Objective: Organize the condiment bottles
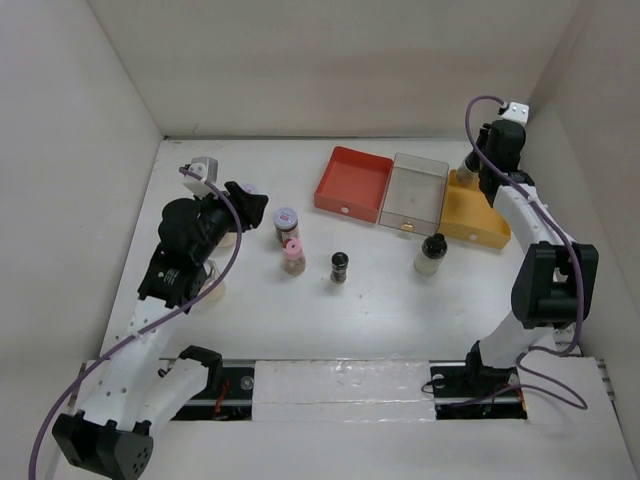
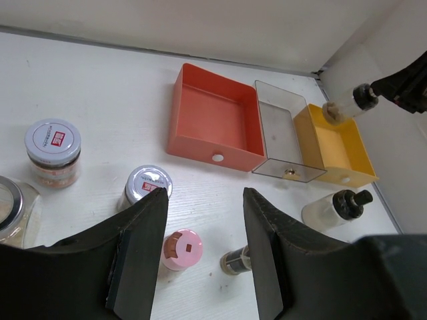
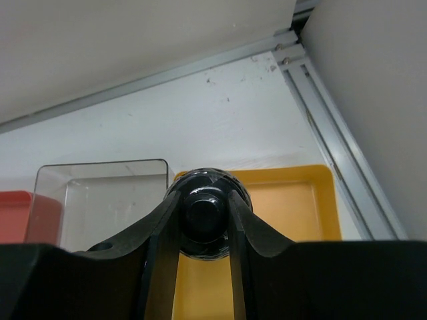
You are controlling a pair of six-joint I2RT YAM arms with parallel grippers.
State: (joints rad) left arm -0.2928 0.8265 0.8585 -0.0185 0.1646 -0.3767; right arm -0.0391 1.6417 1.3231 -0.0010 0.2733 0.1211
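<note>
Well, your right tool (image 3: 203,208) was pinching the black cap of a clear bottle (image 2: 339,107), one finger on each side of the cap. That bottle lay tilted, close to level, reaching out ahead of the tool over the yellow tray (image 3: 287,200), at the side next to the clear tray (image 3: 100,190). Whether its base touched the yellow tray, I could not tell. The red tray (image 2: 213,113) sat beyond the clear one, farther from that tool.

Your left tool (image 2: 205,200) hung above the table (image 1: 400,320) with its fingers partly spread and nothing between them. Under the gap, close to one finger, stood the pink-lidded jar (image 2: 181,249). Just ahead of that same finger stood a silver-lidded jar (image 2: 148,183), and farther out to that side a jar with a red label on its lid (image 2: 52,143). By the other finger stood a small dark jar (image 2: 235,260). Out past it a second black-capped bottle (image 2: 333,207) stood upright on the table, just short of the clear and yellow trays. A large clear jar (image 2: 10,207) showed at the edge of the wrist view, partly cut off.
</note>
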